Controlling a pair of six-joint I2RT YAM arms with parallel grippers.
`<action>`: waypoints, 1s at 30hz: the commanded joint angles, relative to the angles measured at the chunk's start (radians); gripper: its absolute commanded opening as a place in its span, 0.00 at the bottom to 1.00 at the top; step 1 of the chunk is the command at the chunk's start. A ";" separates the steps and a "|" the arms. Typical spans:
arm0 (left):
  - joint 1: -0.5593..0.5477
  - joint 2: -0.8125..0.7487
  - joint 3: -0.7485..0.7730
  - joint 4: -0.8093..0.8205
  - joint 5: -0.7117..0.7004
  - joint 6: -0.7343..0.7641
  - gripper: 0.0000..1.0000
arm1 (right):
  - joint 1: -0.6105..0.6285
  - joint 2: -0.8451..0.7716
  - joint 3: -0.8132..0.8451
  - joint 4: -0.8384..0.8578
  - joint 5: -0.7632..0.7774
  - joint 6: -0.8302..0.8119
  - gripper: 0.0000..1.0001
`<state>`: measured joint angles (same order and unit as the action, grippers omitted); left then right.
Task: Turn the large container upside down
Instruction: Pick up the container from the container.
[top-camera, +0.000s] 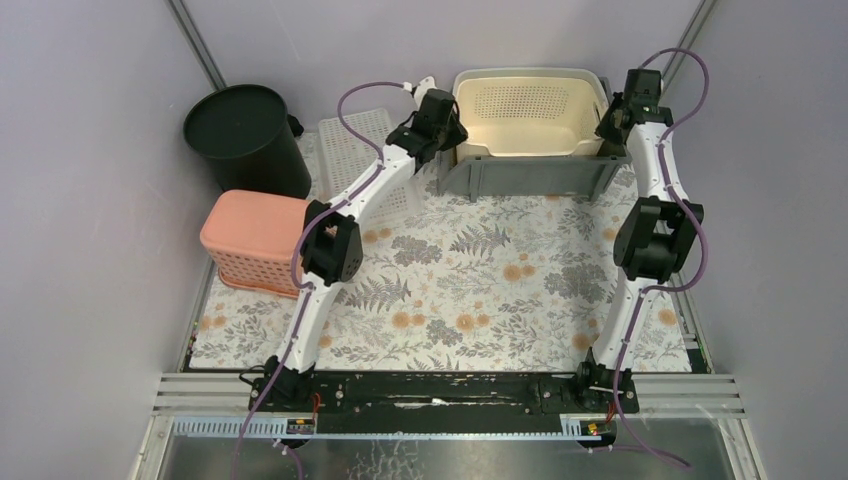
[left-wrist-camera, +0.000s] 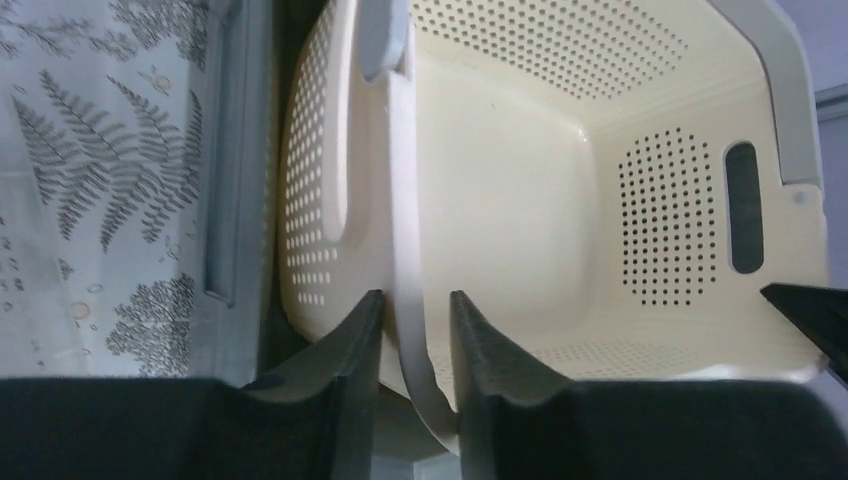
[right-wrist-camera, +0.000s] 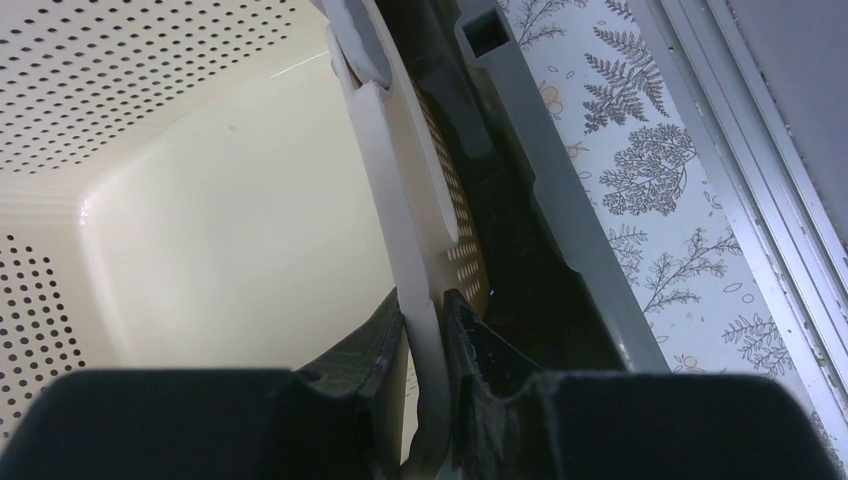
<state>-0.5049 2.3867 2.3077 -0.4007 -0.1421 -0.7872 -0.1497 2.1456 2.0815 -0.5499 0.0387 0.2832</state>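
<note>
The large container (top-camera: 525, 100) is a cream perforated basket with a grey rim. It sits tilted at the back of the table on a grey crate (top-camera: 520, 176). My left gripper (top-camera: 452, 125) straddles its left rim. In the left wrist view the container (left-wrist-camera: 500, 190) fills the frame and my left gripper (left-wrist-camera: 415, 300) has one finger on the outer wall and the other against the curled rim. My right gripper (top-camera: 612, 125) is at the right rim. In the right wrist view my right gripper (right-wrist-camera: 423, 305) is pinched tight on the container (right-wrist-camera: 230, 200) rim.
A black round bin (top-camera: 245, 135) stands at the back left. A pink basket (top-camera: 255, 238) lies upside down in front of it, close to my left arm. A white perforated tray (top-camera: 350, 150) lies beside the bin. A leaf-patterned mat (top-camera: 470, 290) covers the table.
</note>
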 joint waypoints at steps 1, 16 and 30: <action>0.017 0.057 0.068 -0.004 0.054 0.017 0.22 | 0.064 0.035 0.048 -0.024 -0.072 -0.002 0.02; 0.035 -0.168 -0.063 0.286 0.175 0.051 0.00 | 0.085 -0.139 0.041 0.063 -0.054 0.031 0.00; 0.035 -0.287 -0.023 0.335 0.226 0.065 0.00 | 0.087 -0.294 -0.018 0.163 -0.148 0.062 0.00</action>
<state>-0.4484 2.2047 2.2158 -0.3321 -0.0788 -0.7670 -0.0952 1.9755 2.0609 -0.5610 0.0292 0.3180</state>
